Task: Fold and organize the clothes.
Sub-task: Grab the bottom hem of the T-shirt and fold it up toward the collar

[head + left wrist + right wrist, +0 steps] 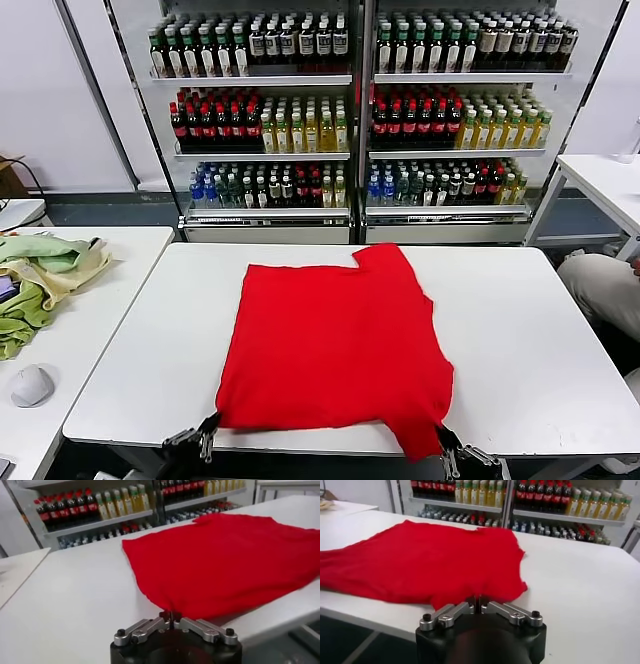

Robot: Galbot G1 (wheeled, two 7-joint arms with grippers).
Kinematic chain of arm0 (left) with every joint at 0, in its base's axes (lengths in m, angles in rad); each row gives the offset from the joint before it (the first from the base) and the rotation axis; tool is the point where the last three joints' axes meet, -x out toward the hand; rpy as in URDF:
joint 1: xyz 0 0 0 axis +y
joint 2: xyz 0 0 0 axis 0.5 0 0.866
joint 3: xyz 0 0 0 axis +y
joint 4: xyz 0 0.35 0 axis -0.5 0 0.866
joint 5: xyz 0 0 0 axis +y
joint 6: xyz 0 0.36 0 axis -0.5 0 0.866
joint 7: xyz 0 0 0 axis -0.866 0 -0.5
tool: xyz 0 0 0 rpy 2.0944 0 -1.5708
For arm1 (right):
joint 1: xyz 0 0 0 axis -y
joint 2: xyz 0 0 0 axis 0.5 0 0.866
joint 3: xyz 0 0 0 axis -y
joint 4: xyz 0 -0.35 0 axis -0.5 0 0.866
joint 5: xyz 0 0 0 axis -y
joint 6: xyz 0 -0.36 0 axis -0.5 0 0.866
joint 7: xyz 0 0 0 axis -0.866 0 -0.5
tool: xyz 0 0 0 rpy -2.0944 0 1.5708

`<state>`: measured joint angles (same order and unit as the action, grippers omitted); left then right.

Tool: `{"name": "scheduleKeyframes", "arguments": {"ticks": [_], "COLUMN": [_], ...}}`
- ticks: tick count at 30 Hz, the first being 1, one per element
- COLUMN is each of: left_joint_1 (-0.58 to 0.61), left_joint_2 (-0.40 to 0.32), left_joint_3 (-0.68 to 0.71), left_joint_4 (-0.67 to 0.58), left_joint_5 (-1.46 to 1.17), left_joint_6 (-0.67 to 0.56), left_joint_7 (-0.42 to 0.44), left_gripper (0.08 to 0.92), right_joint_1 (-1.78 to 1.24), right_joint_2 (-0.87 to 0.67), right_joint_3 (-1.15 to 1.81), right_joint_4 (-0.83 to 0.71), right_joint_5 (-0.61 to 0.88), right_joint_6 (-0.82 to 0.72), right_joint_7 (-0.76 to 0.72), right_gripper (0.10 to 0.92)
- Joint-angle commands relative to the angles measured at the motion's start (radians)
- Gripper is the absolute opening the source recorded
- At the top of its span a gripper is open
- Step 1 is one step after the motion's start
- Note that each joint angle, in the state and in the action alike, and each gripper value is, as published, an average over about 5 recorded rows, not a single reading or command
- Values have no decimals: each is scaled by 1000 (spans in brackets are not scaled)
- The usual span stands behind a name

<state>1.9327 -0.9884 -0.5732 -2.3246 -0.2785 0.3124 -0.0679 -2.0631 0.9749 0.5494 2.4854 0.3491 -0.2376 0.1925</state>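
A plain red T-shirt (335,345) lies flat on the white table (520,340), with one sleeve pointing to the far side and no print showing. Its near hem stops a little short of the table's front edge, and the near right corner droops over that edge. My left gripper (208,430) sits at the near left corner of the shirt. In the left wrist view this gripper (170,614) is shut on a pinch of the red shirt (225,560). My right gripper (445,448) is at the near right corner. The right wrist view shows it (476,600) shut on the red shirt's (420,560) edge.
Drink coolers (355,110) full of bottles stand behind the table. A side table (90,320) at the left holds pale green and yellow cloths (40,275) and a white mouse (32,385). A person's leg (605,290) shows at the right edge.
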Motion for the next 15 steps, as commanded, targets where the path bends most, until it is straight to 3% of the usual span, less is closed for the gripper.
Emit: {"name": "scheduleKeyframes", "arguments": {"ticks": [1, 8, 15], "left_joint_1": [-203, -439, -592], "left_joint_2": [2, -18, -50], "left_joint_3": [-49, 80, 153], "left_joint_4": [5, 245, 393], "left_joint_5": [-68, -91, -129], "left_joint_6": [-1, -28, -17], "left_joint_7": [12, 43, 44], "left_gripper": [85, 85, 85], "right_joint_1": [235, 546, 674], "right_joint_2": [22, 53, 69], "right_joint_3": [-47, -170, -242], "right_joint_4": [-8, -173, -299], "right_joint_5": [23, 58, 30], "right_joint_6": [-62, -165, -180], "right_joint_7": [21, 60, 60], "right_gripper": [141, 141, 141]}}
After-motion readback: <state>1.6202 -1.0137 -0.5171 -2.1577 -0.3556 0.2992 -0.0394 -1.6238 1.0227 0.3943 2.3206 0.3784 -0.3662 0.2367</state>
